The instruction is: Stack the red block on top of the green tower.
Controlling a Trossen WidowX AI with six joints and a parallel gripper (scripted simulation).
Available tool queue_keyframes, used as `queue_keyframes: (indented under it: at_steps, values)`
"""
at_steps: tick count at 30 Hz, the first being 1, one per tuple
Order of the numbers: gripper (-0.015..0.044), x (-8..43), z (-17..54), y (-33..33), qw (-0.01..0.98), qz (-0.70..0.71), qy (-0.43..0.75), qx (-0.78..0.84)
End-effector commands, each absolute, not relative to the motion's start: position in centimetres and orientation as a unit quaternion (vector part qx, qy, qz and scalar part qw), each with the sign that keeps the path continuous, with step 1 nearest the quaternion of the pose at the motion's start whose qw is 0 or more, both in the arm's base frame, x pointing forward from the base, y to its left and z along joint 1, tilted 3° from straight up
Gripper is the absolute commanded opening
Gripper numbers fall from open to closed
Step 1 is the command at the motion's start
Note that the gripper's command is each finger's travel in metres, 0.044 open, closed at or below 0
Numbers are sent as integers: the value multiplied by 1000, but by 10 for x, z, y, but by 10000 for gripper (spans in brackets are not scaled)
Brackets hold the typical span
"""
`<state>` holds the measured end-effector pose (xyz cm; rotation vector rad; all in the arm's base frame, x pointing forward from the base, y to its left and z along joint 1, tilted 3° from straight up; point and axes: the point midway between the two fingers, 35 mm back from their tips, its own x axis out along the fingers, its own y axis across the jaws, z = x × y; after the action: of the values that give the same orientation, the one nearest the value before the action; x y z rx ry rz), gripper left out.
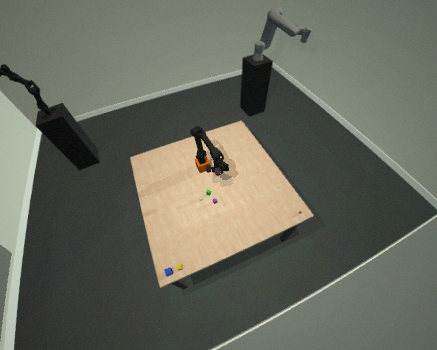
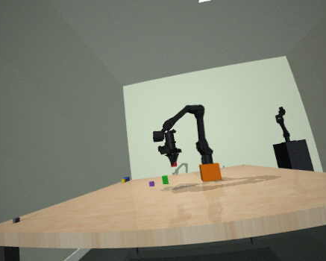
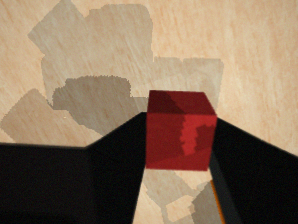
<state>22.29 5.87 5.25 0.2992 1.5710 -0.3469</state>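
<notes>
One red block [image 3: 181,131] pinched between the narrowed fingers of the gripper [image 2: 173,162], hanging above the table [image 2: 220,209]. Carry step; next, centre over the green tower [image 2: 165,180], well apart, then lower gently.

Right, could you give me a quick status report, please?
End effector shut on red block, lifted off table. Green tower upright. Purple block beside it.

Table [image 2: 250,209]: pale wood grain, glossy, reflective. Red block [image 3: 181,132]: smooth, matt. Gripper [image 2: 173,162] fingers: matt black.
</notes>
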Motion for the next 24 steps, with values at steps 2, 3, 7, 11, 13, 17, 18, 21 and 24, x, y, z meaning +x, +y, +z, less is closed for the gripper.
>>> queue_keyframes:
  at_steps: [2, 3, 7, 11, 13, 17, 18, 21, 24]
  values:
    - [0, 229, 55, 55, 684, -151, 700, 134]
    - [0, 233, 56, 51, 685, -151, 700, 134]
    - [0, 247, 57, 36, 685, -152, 700, 134]
    - [0, 260, 58, 20, 686, -152, 699, 134]
    - [0, 266, 58, 11, 686, -151, 699, 133]
    - [0, 277, 58, -8, 686, -151, 700, 133]
    - [0, 279, 58, -13, 686, -151, 700, 133]
    - [0, 286, 58, -28, 686, -152, 699, 133]
    - [0, 292, 58, -43, 686, -153, 699, 132]
